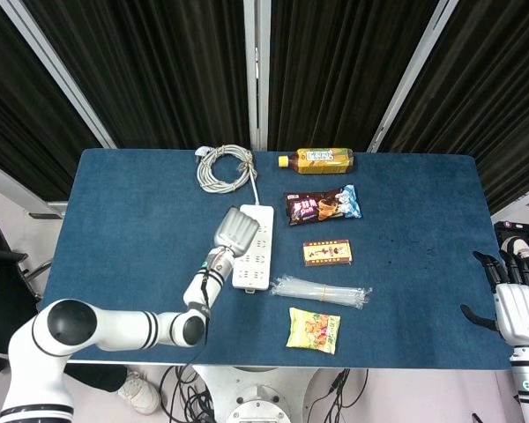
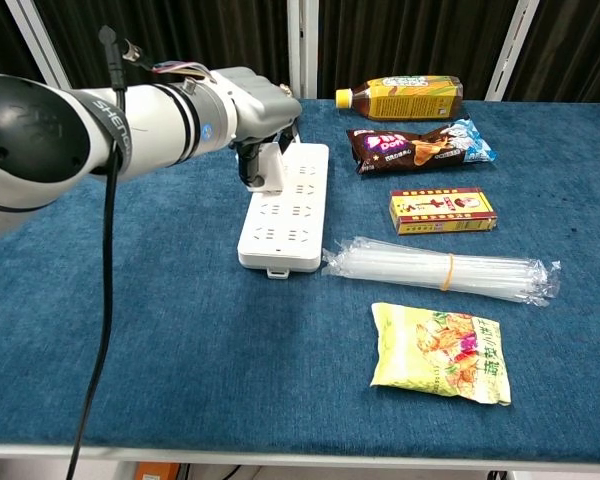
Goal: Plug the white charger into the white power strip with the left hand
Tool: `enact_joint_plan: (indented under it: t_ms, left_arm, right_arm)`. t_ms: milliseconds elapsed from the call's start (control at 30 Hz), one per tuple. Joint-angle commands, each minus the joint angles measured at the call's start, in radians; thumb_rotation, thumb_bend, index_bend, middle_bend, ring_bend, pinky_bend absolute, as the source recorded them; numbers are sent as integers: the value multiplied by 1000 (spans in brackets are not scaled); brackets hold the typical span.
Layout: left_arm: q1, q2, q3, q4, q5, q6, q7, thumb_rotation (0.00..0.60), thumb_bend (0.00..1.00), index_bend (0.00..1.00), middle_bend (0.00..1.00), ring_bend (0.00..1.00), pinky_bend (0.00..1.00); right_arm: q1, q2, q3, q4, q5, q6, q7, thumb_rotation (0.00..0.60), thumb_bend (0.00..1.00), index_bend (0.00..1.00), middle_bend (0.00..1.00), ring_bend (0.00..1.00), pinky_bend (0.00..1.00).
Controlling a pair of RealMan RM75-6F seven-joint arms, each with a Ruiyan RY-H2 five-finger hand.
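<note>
Left hand (image 2: 255, 105) is gripping the white charger (image 2: 268, 167), a small blocky cube, holding it over the upper left part of the white power strip (image 2: 280, 210); seating in a socket can't be told. Strip is lying lengthwise mid-bench (image 1: 123, 220), its coiled cable (image 1: 223, 166) behind. Right hand (image 1: 516, 308) is hanging off the bench edge, holding nothing, fingers apart. Counting: one tea bottle (image 2: 408, 97), one chocolate snack pack (image 2: 420, 146), one red box (image 2: 442, 210), one bundle of straws (image 2: 440, 270), one yellow snack bag (image 2: 438, 352).
</note>
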Motion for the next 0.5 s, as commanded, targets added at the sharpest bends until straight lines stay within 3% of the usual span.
enact_joint_plan:
  t_ms: [33,133,367,500]
  left_arm:
    - [-1,-5,2,4,2,2,5,600,515,738,800,657,439]
    - [4,-2,-2,-1,9,0,-2,600,512,688,764,653,437]
    - [12,21,-3,-28,10,-5,-5,600,473,387,552,594,418]
    - [14,23,-3,-33,10,-4,-7,600,430,269,433,517,416]
  right_arm:
    - [0,-1,0,1,0,-1,2,600,88,115,156,33,13]
    - [-1,-1,1,3,0,1,5,600,88,115,156,33,13]
    - [0,-2,3,5,-1,1,8,600,87,115,157,27,13]
    - [0,-4,3,6,-2,1,9,600,88,115,156,19,13]
